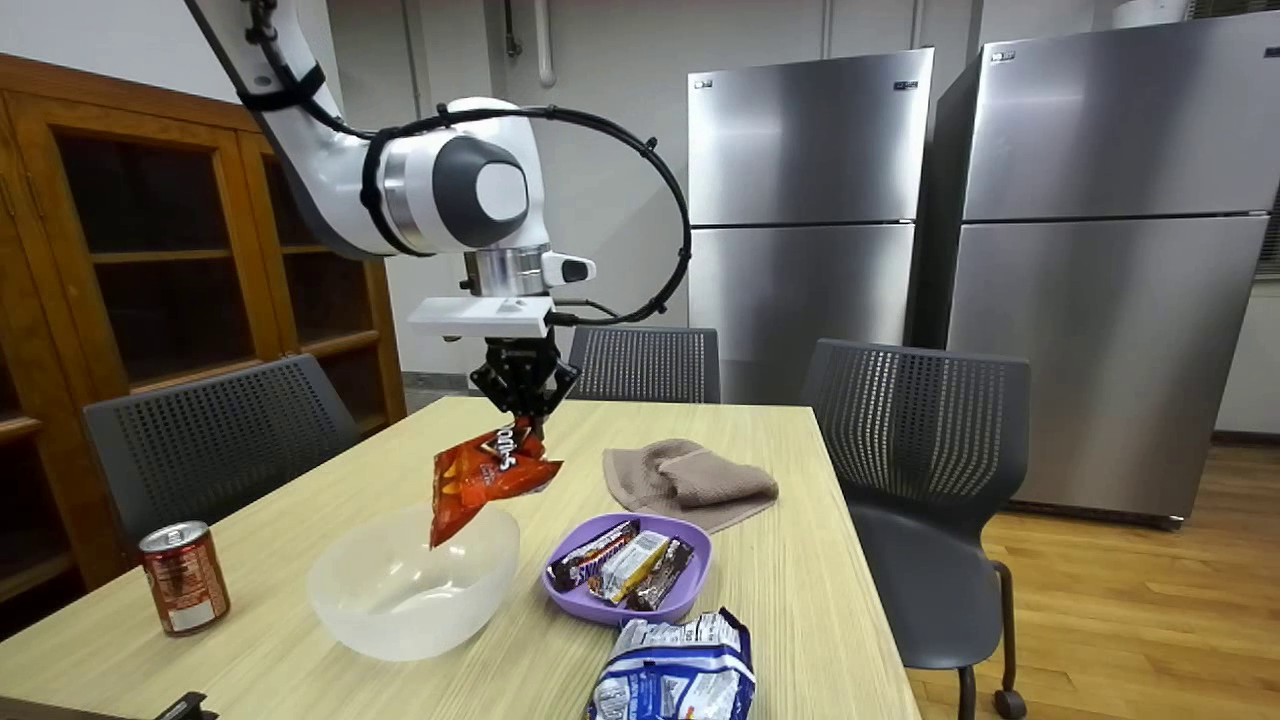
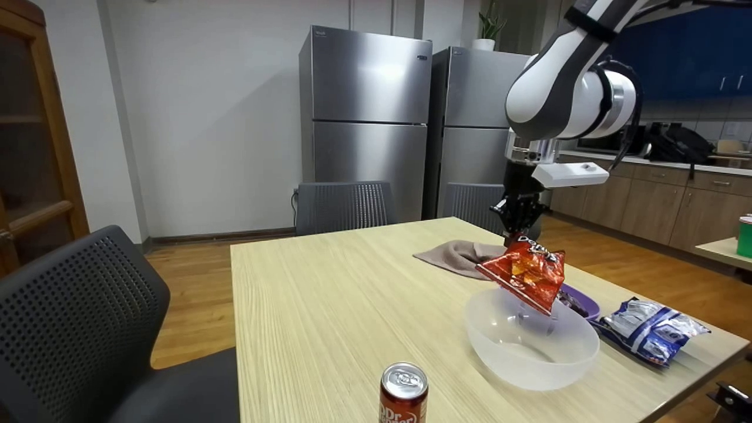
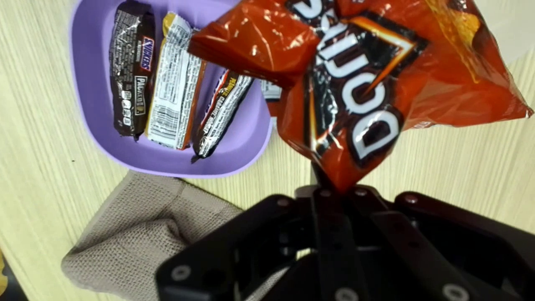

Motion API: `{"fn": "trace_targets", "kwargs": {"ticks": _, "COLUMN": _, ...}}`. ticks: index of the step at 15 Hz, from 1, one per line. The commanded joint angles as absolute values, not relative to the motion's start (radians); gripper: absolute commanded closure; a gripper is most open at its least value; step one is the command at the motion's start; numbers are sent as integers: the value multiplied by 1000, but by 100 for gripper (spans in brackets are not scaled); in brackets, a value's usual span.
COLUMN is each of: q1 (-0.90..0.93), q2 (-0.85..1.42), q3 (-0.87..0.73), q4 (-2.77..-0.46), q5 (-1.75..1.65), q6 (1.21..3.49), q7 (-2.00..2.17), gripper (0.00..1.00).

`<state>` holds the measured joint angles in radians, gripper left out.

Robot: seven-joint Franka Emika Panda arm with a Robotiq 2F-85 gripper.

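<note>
My gripper [image 3: 338,190] is shut on the top edge of a red Doritos bag [image 3: 355,75]. The bag hangs tilted, with its lower corner over a translucent white bowl [image 1: 410,625], in both exterior views [image 2: 526,273]. I cannot tell if the bag touches the bowl's rim. The fingertips [image 1: 530,425] are partly hidden by the bag. A purple dish [image 3: 234,163] with several wrapped candy bars, among them a Snickers [image 3: 131,67], stands beside the bowl. A crumpled brown-grey towel [image 3: 138,246] lies near the dish.
A blue and white snack bag [image 1: 675,675] lies near the dish at the table's edge. A dark red soda can [image 1: 186,580] stands upright on the bowl's other side. Grey chairs [image 1: 915,430] surround the light wooden table [image 2: 335,305]. Two steel fridges [image 1: 800,290] stand behind.
</note>
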<state>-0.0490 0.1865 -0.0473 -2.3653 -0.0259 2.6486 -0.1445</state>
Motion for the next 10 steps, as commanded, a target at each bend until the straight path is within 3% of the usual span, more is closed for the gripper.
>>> {"fn": "trace_targets", "kwargs": {"ticks": 1, "q1": -48, "q2": 164, "q3": -29, "q4": -2428, "q5": -50, "q6": 2683, "q7": -196, "gripper": 100}}
{"fn": "trace_targets", "kwargs": {"ticks": 10, "q1": -41, "q2": 188, "q3": 6, "q4": -2452, "q5": -42, "q6": 2687, "q7": -240, "gripper": 100}}
